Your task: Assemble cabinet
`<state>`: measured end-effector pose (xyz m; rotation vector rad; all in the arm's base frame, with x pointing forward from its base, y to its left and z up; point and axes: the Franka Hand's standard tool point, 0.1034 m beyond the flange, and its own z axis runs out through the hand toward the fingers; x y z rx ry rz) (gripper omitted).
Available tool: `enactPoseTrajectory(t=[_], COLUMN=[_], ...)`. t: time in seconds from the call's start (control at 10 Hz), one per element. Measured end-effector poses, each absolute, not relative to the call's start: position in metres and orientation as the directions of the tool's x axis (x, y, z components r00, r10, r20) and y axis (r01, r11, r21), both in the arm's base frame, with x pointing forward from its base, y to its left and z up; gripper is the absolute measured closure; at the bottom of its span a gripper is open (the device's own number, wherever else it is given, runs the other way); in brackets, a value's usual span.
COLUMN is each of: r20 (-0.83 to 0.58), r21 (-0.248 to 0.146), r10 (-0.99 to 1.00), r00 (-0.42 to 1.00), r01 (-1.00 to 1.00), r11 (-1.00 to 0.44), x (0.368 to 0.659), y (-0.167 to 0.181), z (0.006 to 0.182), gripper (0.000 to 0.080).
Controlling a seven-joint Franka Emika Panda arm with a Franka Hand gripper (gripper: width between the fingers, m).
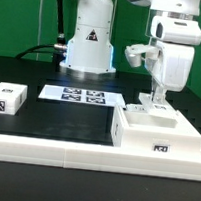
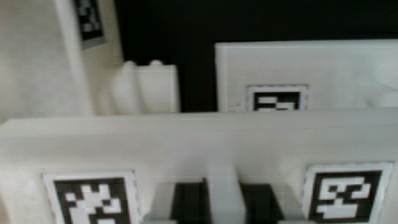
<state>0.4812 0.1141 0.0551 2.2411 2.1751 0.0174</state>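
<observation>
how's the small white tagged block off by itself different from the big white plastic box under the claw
Size: the small white tagged block is far smaller than the big white plastic box. Place: the block sits alone at the exterior view's left; the box is at its right, under the claw. Shape: the block looks plain, the box has raised walls on top. Both are white, tagged and rest on the black table.
</observation>
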Motion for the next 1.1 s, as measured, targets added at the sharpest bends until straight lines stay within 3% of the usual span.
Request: enactPoseTrajectory(t=[0.5, 0.9, 1.1], r20=[-0.001, -0.018, -0.026], r21=[0.041, 0.021, 0.008], r10=[0.998, 0.999, 0.999], r00=[0.063, 0.044, 0.044], r01=[0.997, 0.999, 0.999], r11=[-0.063, -0.044, -0.044], x=[0.540, 0.575, 0.578], y=[0.111, 0.110, 0.110], z=[0.056, 0.056, 0.055], gripper=[0.0729, 0.0729, 0.0728])
